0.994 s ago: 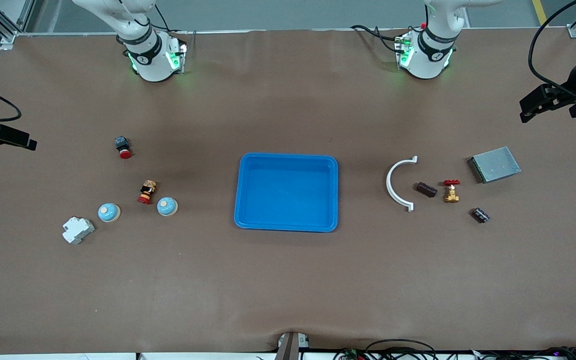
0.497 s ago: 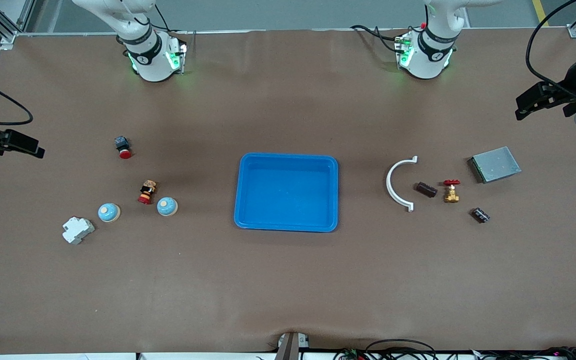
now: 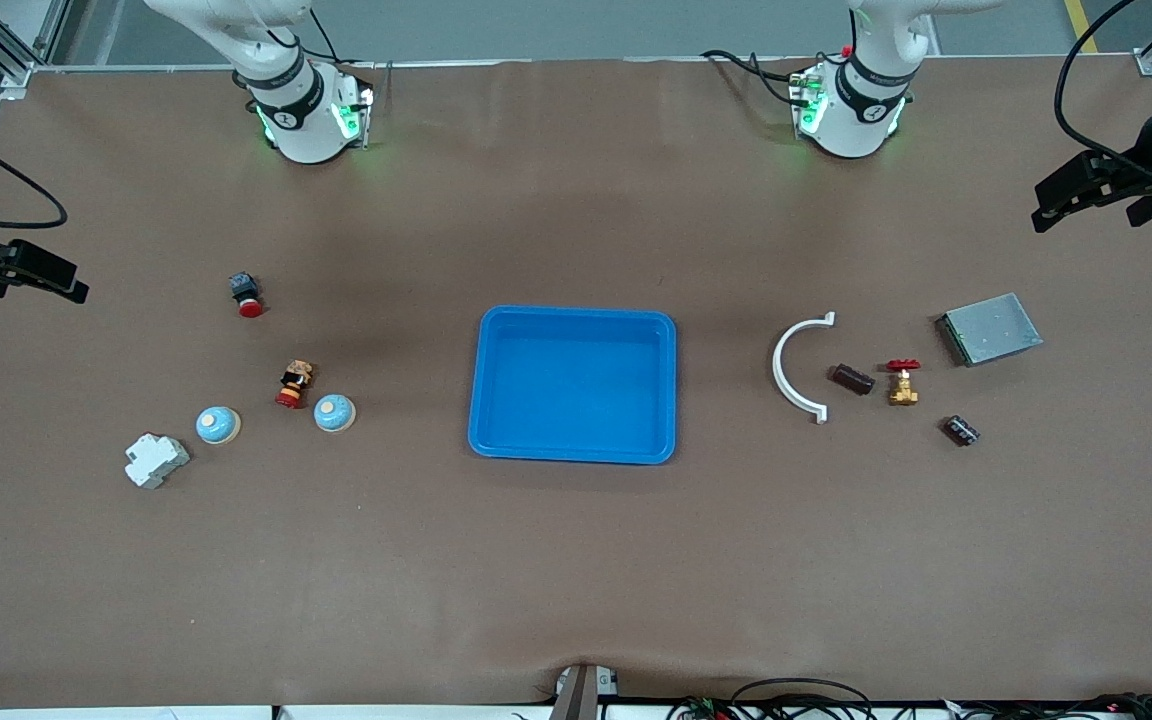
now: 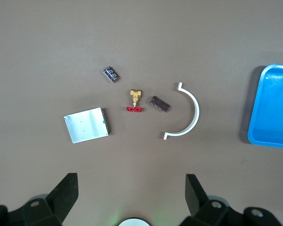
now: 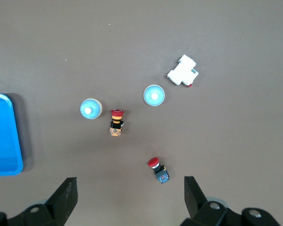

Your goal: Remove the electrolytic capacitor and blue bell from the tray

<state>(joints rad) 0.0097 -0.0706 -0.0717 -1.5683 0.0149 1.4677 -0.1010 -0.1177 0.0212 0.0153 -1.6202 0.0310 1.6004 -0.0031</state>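
Two dark capacitors lie toward the left arm's end of the table: one [image 3: 852, 379] beside the white bracket, one [image 3: 960, 430] nearer the camera; both also show in the left wrist view [image 4: 160, 104] [image 4: 111, 74]. Two light blue bells [image 3: 218, 424] [image 3: 334, 412] sit toward the right arm's end, and both show in the right wrist view [image 5: 154, 95] [image 5: 90, 108]. A blue tray [image 3: 576, 313] stands mid-table. My left gripper [image 3: 1056, 200] [image 4: 130, 181] hangs open and empty, high over its end of the table. My right gripper [image 3: 41, 280] [image 5: 130, 183] hangs open and empty over its end.
By the capacitors lie a white curved bracket [image 3: 798, 368], a brass valve with a red handle [image 3: 902, 382] and a grey metal box [image 3: 989, 328]. By the bells are two red push buttons [image 3: 246, 294] [image 3: 293, 385] and a white breaker [image 3: 155, 460].
Both grippers have drifted slightly at the table's ends, the left one toward the robots' bases. Nothing on the table has moved.
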